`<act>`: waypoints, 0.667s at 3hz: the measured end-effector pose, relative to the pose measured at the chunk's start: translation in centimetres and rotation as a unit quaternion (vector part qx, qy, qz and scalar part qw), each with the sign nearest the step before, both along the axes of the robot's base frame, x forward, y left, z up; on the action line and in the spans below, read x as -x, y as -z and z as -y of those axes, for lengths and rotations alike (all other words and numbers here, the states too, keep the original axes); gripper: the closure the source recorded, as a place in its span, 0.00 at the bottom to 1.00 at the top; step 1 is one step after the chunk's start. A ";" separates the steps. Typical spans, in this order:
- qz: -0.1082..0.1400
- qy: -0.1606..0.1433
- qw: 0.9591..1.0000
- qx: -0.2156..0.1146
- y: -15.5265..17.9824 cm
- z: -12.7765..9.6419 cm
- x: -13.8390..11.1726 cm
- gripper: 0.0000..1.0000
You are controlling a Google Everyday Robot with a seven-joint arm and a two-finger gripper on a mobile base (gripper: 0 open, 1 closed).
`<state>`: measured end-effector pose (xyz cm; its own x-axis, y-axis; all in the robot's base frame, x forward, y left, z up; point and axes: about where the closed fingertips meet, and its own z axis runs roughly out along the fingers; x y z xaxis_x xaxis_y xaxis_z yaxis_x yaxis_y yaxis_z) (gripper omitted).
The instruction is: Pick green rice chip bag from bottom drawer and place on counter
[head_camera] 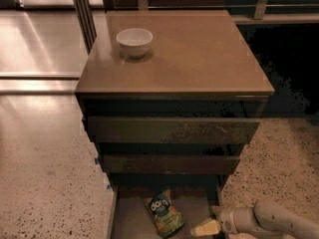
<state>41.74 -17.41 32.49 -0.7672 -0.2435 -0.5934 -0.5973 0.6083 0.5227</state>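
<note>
Lying flat on the floor of the open bottom drawer [128, 219], the green rice chip bag [163, 214] sits roughly mid-width, its dark blue patch facing up and its length angled slightly from far-left to near-right. No part of it is lifted or gripped. The drawer is pulled out toward the near edge of view, and its near portion is cut off by the frame.

Just to the right of the bag, the gripper [203, 228] hangs low over the drawer's right side, pale tip pointing left toward the bag, close but apart from it. Whether it is spread or closed cannot be told from this view. The arm [271, 220] enters from the near right.

Above, the two narrower drawers [172, 130] are closed. The counter [199, 54] carries a white bowl [134, 41] at its far-left corner.

Assessment: the step in hand is the approach to the bag; the pick is not yet made. The next move calls for shifting the gripper left until it is over the bag, descending and closing on the crinkly material, then lifting clear of the drawer fronts overhead before carrying it up to the counter, away from the bowl.
</note>
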 end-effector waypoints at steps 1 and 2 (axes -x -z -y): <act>0.011 -0.030 0.999 -0.015 2.7 -2.8 -3.4 0.00; 0.023 -0.065 0.998 0.006 7.2 -7.3 -7.8 0.00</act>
<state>49.58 -10.12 25.30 -0.7011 -0.3457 -0.6236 -0.6942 0.5308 0.4862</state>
